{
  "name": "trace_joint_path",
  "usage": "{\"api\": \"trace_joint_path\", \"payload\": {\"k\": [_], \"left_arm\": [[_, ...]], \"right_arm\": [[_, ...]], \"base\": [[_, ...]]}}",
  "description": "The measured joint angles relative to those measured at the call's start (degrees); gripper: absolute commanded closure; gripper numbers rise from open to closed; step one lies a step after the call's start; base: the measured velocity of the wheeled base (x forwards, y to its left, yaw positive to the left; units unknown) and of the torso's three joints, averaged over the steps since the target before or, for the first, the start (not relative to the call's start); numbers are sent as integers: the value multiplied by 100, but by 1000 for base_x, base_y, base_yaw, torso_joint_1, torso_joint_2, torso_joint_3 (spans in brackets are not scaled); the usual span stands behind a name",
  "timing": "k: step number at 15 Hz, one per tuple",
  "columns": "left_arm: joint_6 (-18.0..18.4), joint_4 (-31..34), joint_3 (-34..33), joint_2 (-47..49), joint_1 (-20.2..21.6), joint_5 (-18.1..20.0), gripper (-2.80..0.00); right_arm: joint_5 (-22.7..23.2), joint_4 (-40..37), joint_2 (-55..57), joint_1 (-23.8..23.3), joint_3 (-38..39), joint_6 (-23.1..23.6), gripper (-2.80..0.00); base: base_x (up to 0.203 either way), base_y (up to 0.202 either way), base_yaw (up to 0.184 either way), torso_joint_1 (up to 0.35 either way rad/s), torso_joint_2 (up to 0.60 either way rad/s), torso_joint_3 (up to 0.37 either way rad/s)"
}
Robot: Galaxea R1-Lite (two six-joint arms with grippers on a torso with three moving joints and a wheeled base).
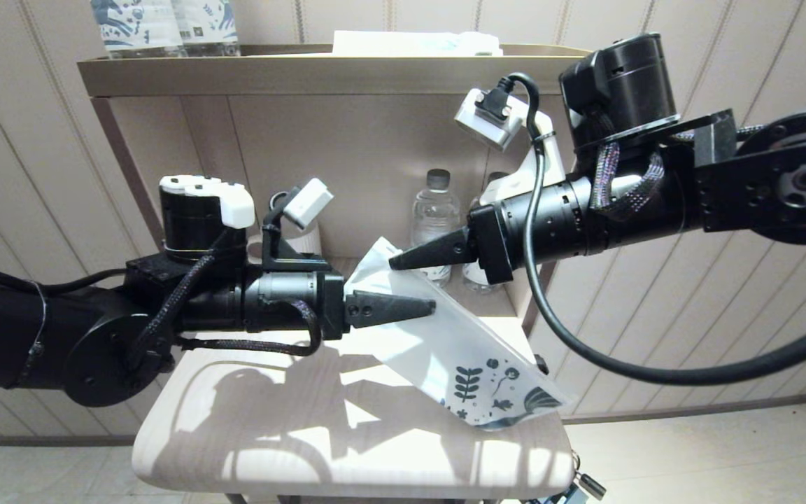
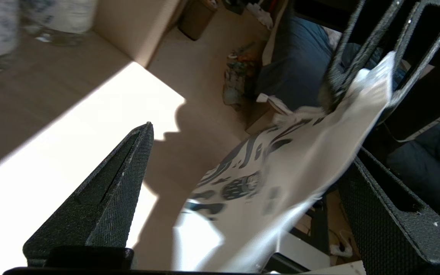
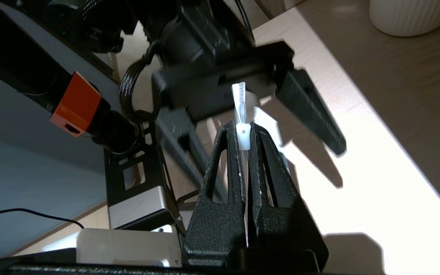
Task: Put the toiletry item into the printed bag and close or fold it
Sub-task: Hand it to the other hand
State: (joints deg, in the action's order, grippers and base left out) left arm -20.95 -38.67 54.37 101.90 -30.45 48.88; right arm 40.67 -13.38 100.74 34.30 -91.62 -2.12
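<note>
The printed bag (image 1: 445, 343) hangs slanted over the pale table (image 1: 270, 434), its dark leaf-and-flower end (image 1: 497, 395) lowest, above the tabletop. My right gripper (image 1: 397, 262) is shut on the bag's top edge; in the right wrist view the fingers pinch a small white tab (image 3: 244, 135) and the strip (image 3: 239, 99) above it. My left gripper (image 1: 427, 306) is open around the bag's middle; the left wrist view shows the bag (image 2: 281, 172) between its spread fingers (image 2: 128, 168). The toiletry item does not show in any view.
Clear water bottles (image 1: 435, 210) stand in the shelf recess behind the bag. Blue-printed bottles (image 1: 165, 24) and a flat pale packet (image 1: 417, 43) sit on the shelf top. A white ribbed cup (image 3: 407, 15) stands on the table. The table's rounded front edge (image 1: 347, 483) is near.
</note>
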Motion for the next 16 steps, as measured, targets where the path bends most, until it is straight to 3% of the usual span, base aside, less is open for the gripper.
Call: {"api": "trace_joint_path", "payload": {"k": [4,9,13,16], "left_arm": [[-18,-86,-65,-61,424,909,-280],[-282,-476,57,108,477,1679,-280],[-565,-1001,41,198,471,1833,-280],[-578,-1157,21,274,471,1875,-280]], "right_arm": [[321,2,-30,-86,42,29,0],[451,13,-35,-81,-22,65,0],[454,10,-4,-32,-41,64,0],[454,10,16,-21,-19,60,0]], "base": [[0,0,0,0,0,0],[0,0,0,0,0,0],[0,0,0,0,0,0],[0,0,0,0,0,0]]}}
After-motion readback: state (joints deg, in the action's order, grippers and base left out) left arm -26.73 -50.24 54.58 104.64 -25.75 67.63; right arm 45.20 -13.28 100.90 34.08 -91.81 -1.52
